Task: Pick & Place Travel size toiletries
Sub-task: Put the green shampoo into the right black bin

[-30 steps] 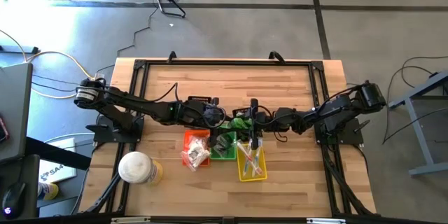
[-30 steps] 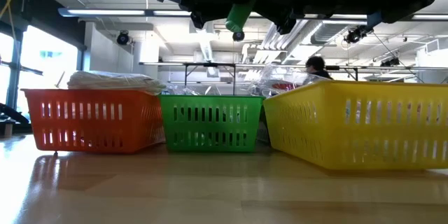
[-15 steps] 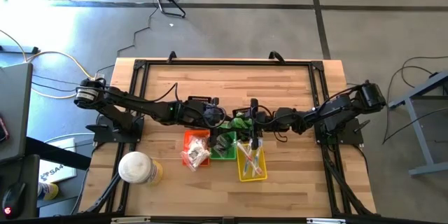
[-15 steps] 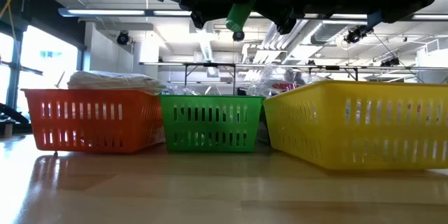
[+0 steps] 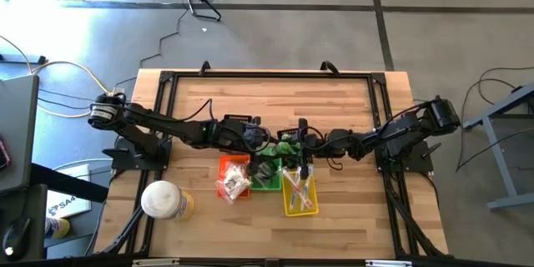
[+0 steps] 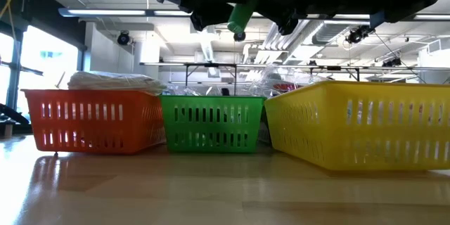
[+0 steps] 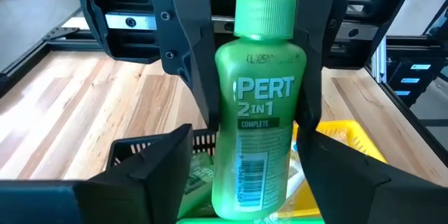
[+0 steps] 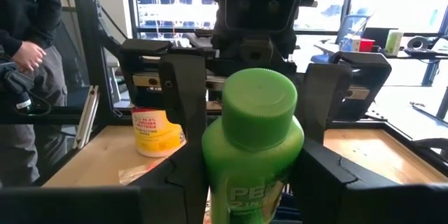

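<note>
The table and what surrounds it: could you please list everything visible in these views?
Table: one, light wood, under both arms.
Orange basket: one, in the row, beside the green one.
Green basket: one, middle of the row.
Yellow basket: one, other side of the green one.
Wrapped pieces: several, clear and white, in the orange basket.
Sticks: several, in the yellow basket.
Round container: one, white and yellow, by the left arm's side.
Green bottles: at least two, one held above the baskets.
Person: one, dark clothing, beyond the table.
Left gripper: open around the bottle.
Right gripper: holding the bottle.
</note>
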Motion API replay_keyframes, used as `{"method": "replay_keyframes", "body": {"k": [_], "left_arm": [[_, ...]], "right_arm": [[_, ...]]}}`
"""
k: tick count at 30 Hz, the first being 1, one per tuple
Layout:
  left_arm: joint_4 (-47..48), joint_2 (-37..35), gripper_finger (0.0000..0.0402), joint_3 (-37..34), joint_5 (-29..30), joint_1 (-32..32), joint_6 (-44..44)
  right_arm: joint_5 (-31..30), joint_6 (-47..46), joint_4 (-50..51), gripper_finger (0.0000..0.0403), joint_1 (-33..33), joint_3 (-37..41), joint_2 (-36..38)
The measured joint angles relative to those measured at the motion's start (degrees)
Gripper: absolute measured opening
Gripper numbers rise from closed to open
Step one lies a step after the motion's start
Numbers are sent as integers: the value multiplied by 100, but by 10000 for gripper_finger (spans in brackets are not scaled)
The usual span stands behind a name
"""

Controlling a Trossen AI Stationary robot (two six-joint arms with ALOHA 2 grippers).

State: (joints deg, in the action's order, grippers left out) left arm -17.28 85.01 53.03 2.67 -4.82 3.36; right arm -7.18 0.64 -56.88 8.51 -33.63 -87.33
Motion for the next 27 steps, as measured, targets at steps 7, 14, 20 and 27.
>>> {"method": "replay_keyframes", "body": {"k": [7,14,20,27], "left_arm": [[543,-525,259,-1,-3,0,-129],[1168,-1042,235,-1,223,-2,-157],[1531,-1188,203,-1,369,-2,-157],[1633,-1182,187,-6,394,-2,-155]], "right_arm": [[-135,8,451,152,-2,1,304],[-188,-149,1590,150,-105,0,951],[-192,-704,3011,150,-305,-2,1410],[-28,-1694,4274,151,-538,-7,1453]]}}
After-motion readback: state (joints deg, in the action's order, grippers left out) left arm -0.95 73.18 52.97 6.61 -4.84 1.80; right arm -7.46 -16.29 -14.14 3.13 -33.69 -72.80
